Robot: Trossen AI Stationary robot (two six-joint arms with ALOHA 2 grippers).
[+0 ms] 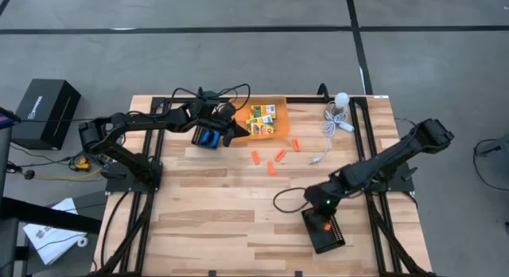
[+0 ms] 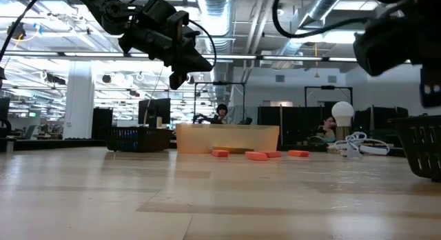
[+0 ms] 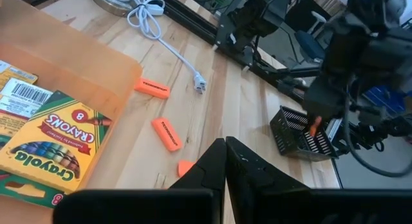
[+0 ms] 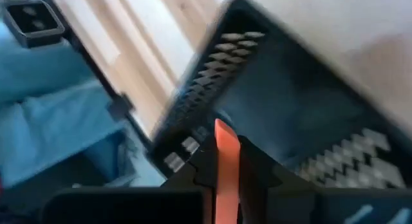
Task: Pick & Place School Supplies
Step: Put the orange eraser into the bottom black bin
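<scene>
left to right across your table: the left gripper (image 1: pixel 235 130) hangs in the air with its fingers closed to a point on nothing, between the black tray with blue-handled pliers (image 1: pixel 210 138) and the orange bin (image 1: pixel 280 108). in the left wrist view the fingertips (image 3: pixel 225 147) meet with no gap. the crayon boxes (image 1: pixel 263 118) lie in that bin, label up. four loose orange sticks (image 1: pixel 274 157) lie on the bare wood just beside the bin's near side, apart from each other. the white cable with bulb (image 1: pixel 335 118) sits at the far right corner; leave it. low on the right, the right gripper (image 1: pixel 322 209) hovers just over the second black ridged tray (image 1: pixel 325 232), and the right wrist view shows it clamped on an orange stick (image 4: pixel 225 167), held upright between the jaws, above the tray's open well. judgement: the step in hand is the drop of this stick into the right tray; no stick looks inside yet, though you cannot be sure from above. next move calls for you to lower a little so the stick clears the ridged wall, then part the jaws over the well, not the rim. after that, four sticks remain to fetch. watch the cable near the route back.
</scene>
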